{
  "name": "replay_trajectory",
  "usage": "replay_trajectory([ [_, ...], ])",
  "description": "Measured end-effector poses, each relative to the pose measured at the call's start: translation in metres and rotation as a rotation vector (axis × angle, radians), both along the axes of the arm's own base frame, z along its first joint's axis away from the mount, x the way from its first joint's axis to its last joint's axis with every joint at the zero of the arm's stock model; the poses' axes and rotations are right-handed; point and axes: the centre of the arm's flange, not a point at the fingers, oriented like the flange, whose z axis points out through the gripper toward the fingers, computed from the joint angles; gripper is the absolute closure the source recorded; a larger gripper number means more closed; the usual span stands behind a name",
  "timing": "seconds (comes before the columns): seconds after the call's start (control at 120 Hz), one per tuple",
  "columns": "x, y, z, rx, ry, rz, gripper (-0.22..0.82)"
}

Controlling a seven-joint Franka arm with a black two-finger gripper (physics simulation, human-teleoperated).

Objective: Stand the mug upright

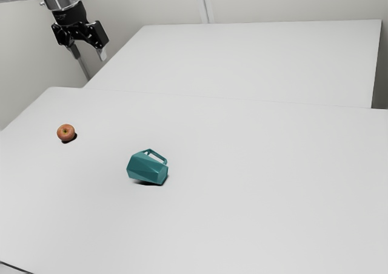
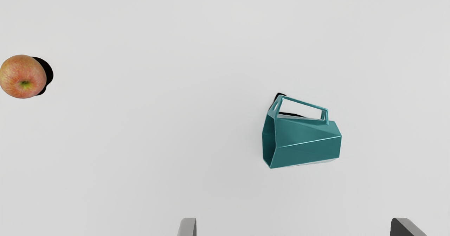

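Note:
In the exterior view the gripper (image 1: 90,53) hangs at the upper left, high above the table and well apart from the mug. A teal faceted mug (image 1: 147,168) lies on its side on the table, its base facing the exterior view's right. The wrist view has the gripper (image 2: 293,227) open, its two fingertips wide apart with nothing between them. There the mug (image 2: 306,141) shows its open mouth facing the apple's side, and its handle sticks out from the body.
A red apple (image 1: 66,133) rests on the white table (image 1: 242,213), toward the exterior view's left from the mug. Behind this table, another white surface (image 1: 254,62) extends to the wall.

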Motion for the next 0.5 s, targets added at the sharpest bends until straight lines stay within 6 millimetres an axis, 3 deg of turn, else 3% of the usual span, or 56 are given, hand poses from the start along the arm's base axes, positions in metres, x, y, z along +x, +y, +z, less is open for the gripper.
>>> replay_trajectory([
  [0.167,-0.001,-0.001,-0.001,-0.009,0.005,-0.007,0.0],
  [0.3,0.016,0.029,-0.05,-0.111,0.056,0.037,0.0],
  [0.408,0.014,0.067,-0.128,-0.344,0.106,0.121,0.0],
  [0.5,0.006,0.072,-0.195,-0.53,0.138,0.163,0.0],
])
